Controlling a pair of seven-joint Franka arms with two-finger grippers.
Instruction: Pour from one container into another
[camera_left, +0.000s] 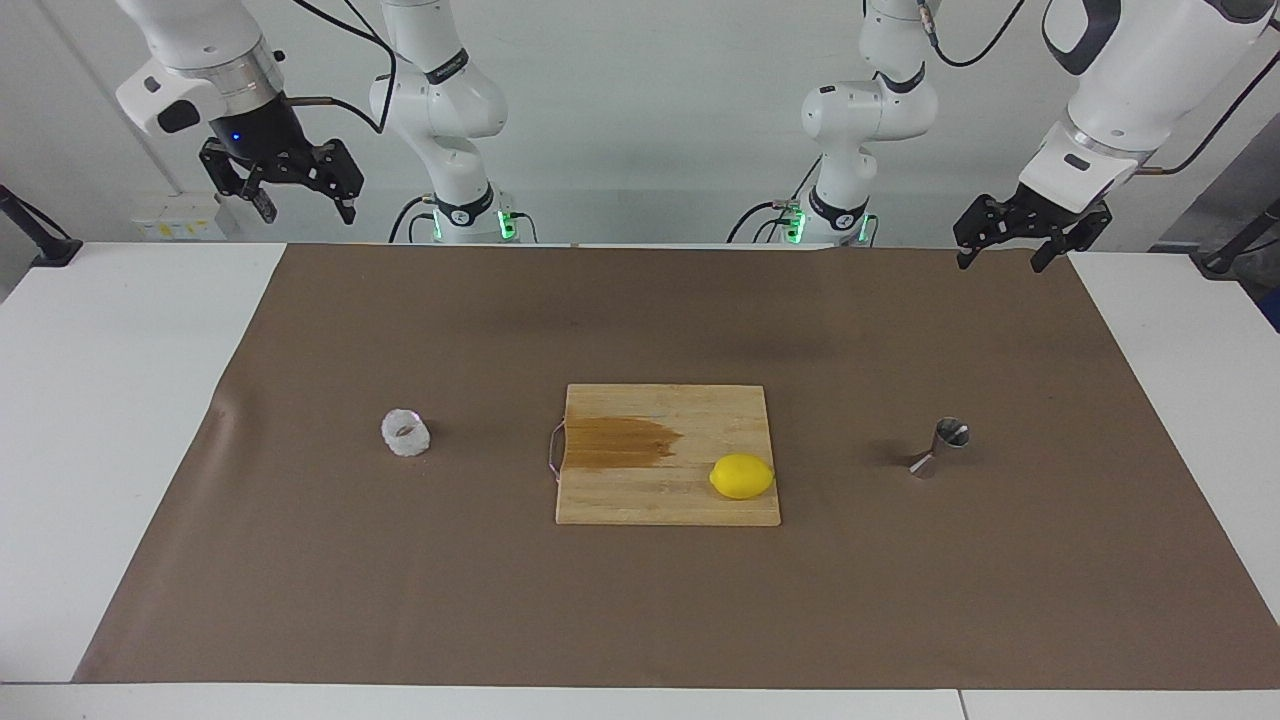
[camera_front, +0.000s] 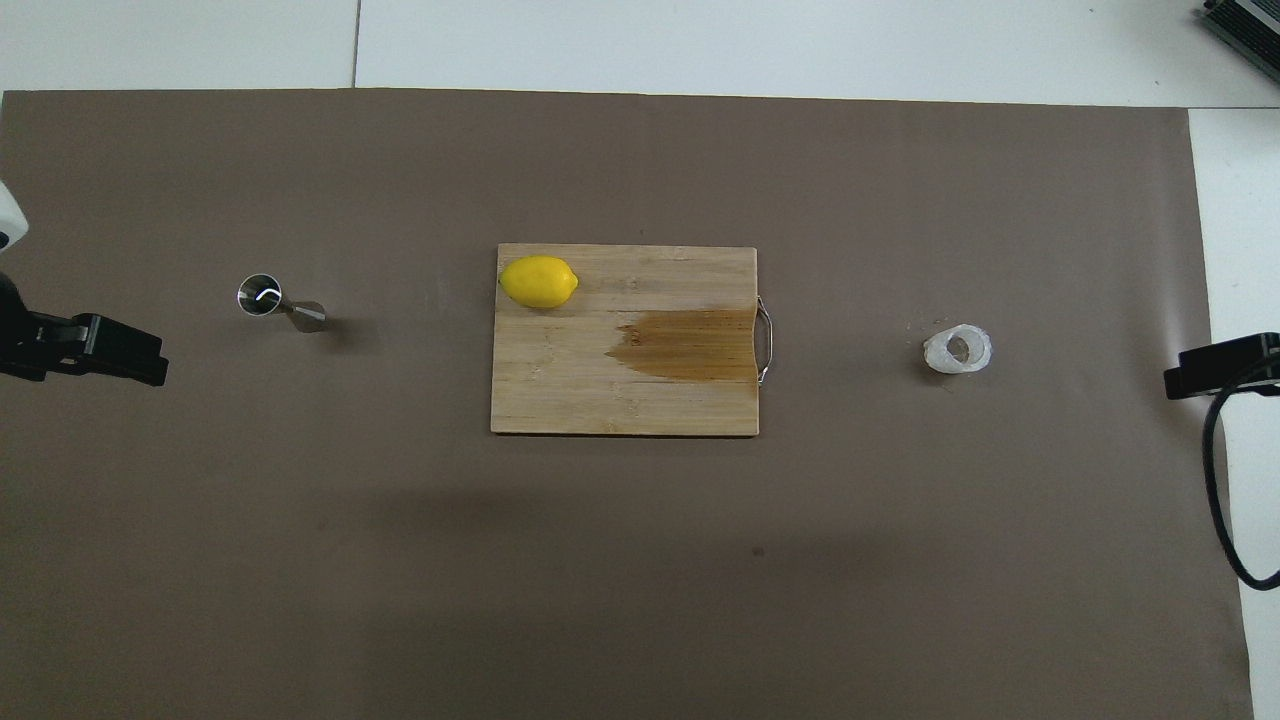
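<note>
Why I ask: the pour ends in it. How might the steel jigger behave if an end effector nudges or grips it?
The jigger stands tilted in the facing view on a small cone base, so it probably tips easily. Its shiny metal looks smooth, likely slippery to grip. It seems rigid, and once toppled the cones may roll in an arc.

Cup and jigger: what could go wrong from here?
1. The frosted cup is tiny and bumpy; the open right hand could knock or squash it.
2. The steel jigger has a narrow waist and small mouth, so a nudge may topple it or the pour may miss.
</note>
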